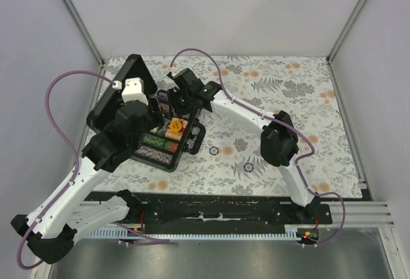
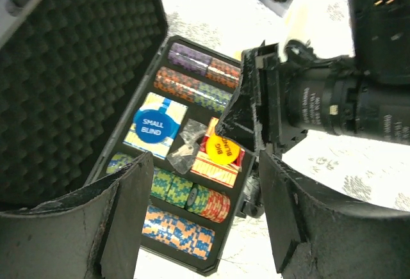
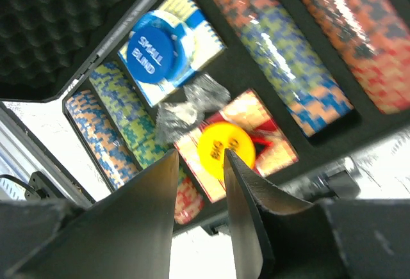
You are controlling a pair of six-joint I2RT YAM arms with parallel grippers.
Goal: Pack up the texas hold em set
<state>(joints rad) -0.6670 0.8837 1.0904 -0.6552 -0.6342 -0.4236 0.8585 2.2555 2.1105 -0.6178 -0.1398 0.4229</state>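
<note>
Tablecloth (image 1: pixel 295 100), pale with grey leaves and orange blossoms, covers the work surface. Plain pale walls (image 1: pixel 211 10) enclose it on three sides, with a metal post (image 1: pixel 73 16) rising behind the case on the left and another at the far right corner. A black rail (image 1: pixel 224 210) runs along the near edge and carries both arm bases. Purple cables (image 1: pixel 64 93) loop above the surface beside the case.

The case (image 1: pixel 192 143), black, sits on the left half of the cloth. Its lid (image 2: pixel 64 87) is raised, showing dark egg-crate foam. Rows of chips (image 2: pixel 192 87) fill the slots at both short ends of the case. In its middle slots, a blue disc (image 2: pixel 154 123) marked SMALL BLIND lies on a pale deck, and a yellow disc (image 2: pixel 221 149) lies on a reddish deck (image 2: pixel 214 169). A clear wrapper (image 2: pixel 187 139) is crumpled between the two discs.

Two small dark round pieces (image 1: pixel 214 151) lie on the cloth to the right of the case, apart from each other.

The left gripper (image 2: pixel 204 164) hangs over the case with its fingers spread wide and holding nothing. The right gripper (image 3: pixel 198 164) is also over the case, fingers narrowly apart with nothing between them, tips close above the yellow disc. Whether they touch the disc cannot be told.
</note>
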